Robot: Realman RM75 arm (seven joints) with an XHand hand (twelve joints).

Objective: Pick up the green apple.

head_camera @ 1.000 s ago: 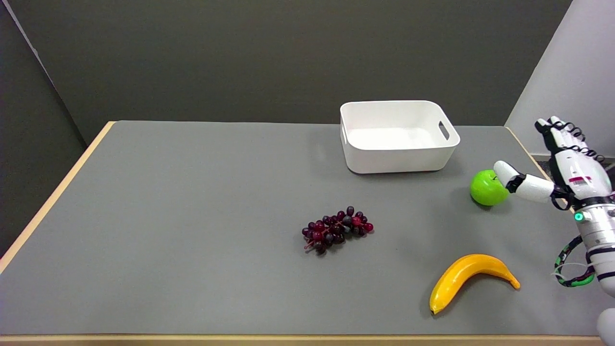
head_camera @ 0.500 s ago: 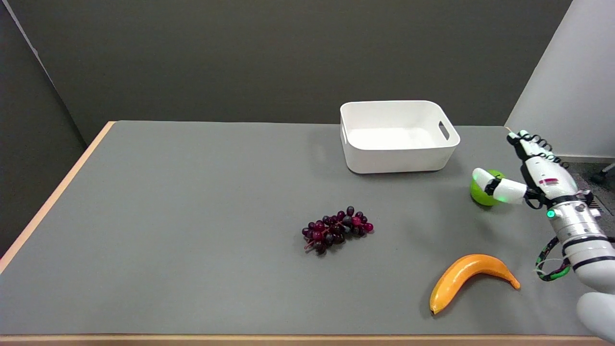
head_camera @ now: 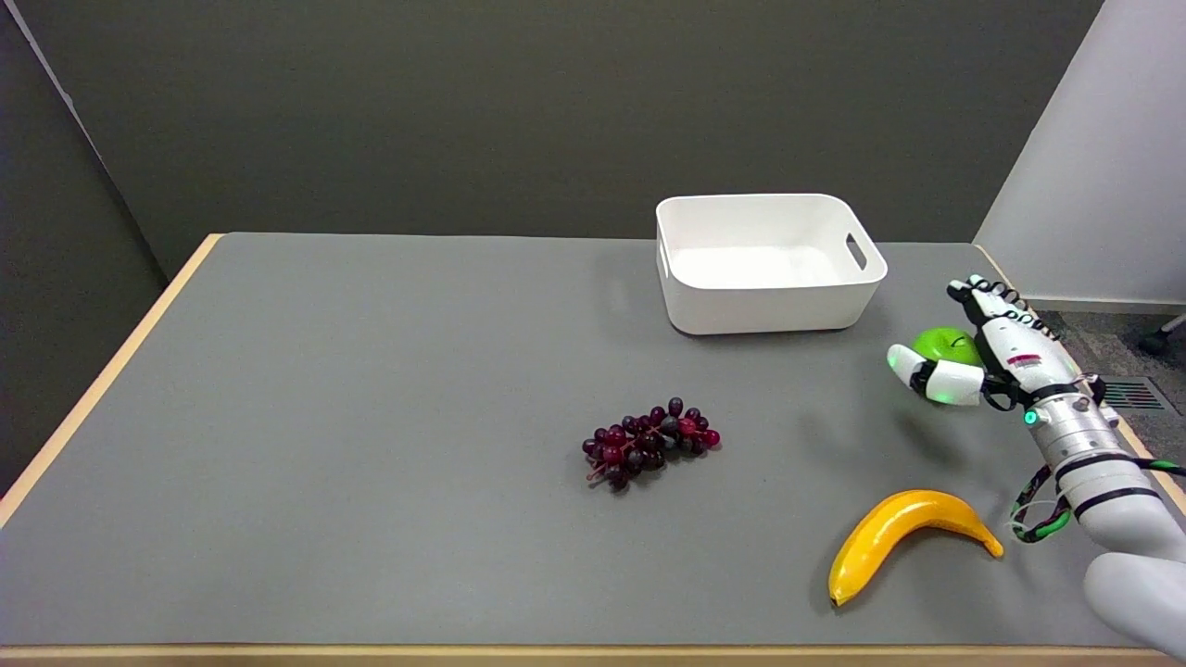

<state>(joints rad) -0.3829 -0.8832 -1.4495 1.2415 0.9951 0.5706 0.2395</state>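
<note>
While nothing is lifted off the grey worktop [head_camera: 371, 417], the nearest item is a yellow banana [head_camera: 903, 537], lying flat at the near right, its curve bowed away from the camera. Left of it and a bit further back, mid-worktop, sits a bunch of dark red grapes [head_camera: 649, 443], well apart from everything else. Further back on the right, the right hand [head_camera: 987, 361] reaches in from the lower right edge on its white arm [head_camera: 1103, 500]. Thumb [head_camera: 927, 375] crosses in front of the green apple [head_camera: 947, 344], the other fingers [head_camera: 987, 301] stretch along its right side. Hand is spread around the apple, not closed; cannot tell whether it touches the fruit. Apple rests on the worktop near the right edge, partly hidden by the thumb. Furthest back, a white bin [head_camera: 769, 301] with a handle slot in its right wall stands upright, just back-left of the apple; nothing visible inside it.
</note>
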